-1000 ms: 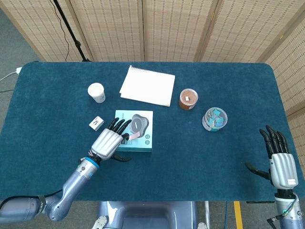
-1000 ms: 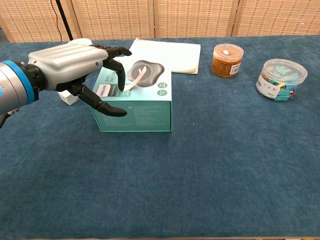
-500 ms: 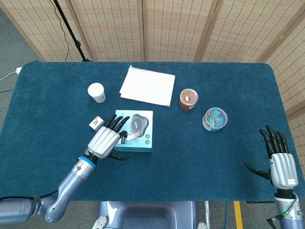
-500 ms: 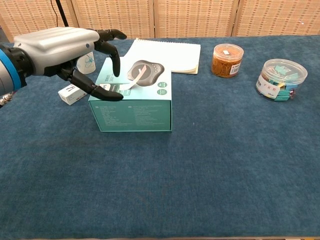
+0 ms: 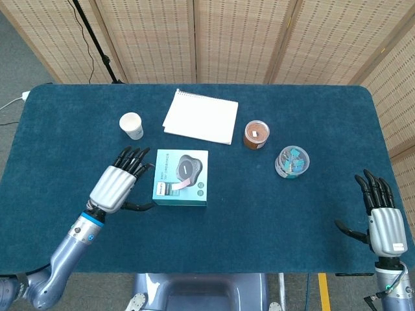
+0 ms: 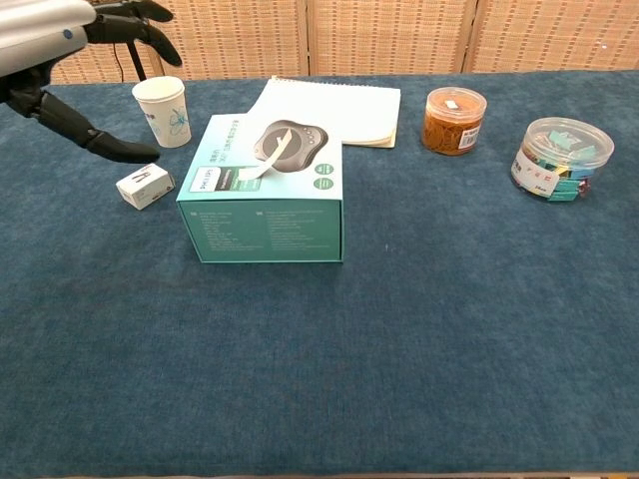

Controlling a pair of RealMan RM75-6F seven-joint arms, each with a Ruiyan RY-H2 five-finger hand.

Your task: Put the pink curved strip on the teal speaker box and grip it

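Observation:
The teal speaker box point(image 5: 181, 177) point(image 6: 267, 191) stands left of the table's middle. The pink curved strip point(image 5: 176, 188) point(image 6: 263, 161) lies on its top, arching over the printed speaker picture. My left hand point(image 5: 117, 184) point(image 6: 62, 40) hovers to the left of the box, apart from it, fingers spread and holding nothing. My right hand point(image 5: 379, 214) stays at the table's near right edge, open and empty; the chest view does not show it.
A small white box point(image 6: 145, 187) lies left of the speaker box, under my left hand. Behind it stands a paper cup point(image 5: 131, 126) point(image 6: 162, 111). A notepad point(image 5: 201, 116), a brown-filled jar point(image 5: 257, 135) and a tub of clips point(image 5: 291, 161) sit further back and right.
My left hand has let go of the pink strip, leaving it on the box top, and has drawn away to the left and upward. The right hand has not moved.

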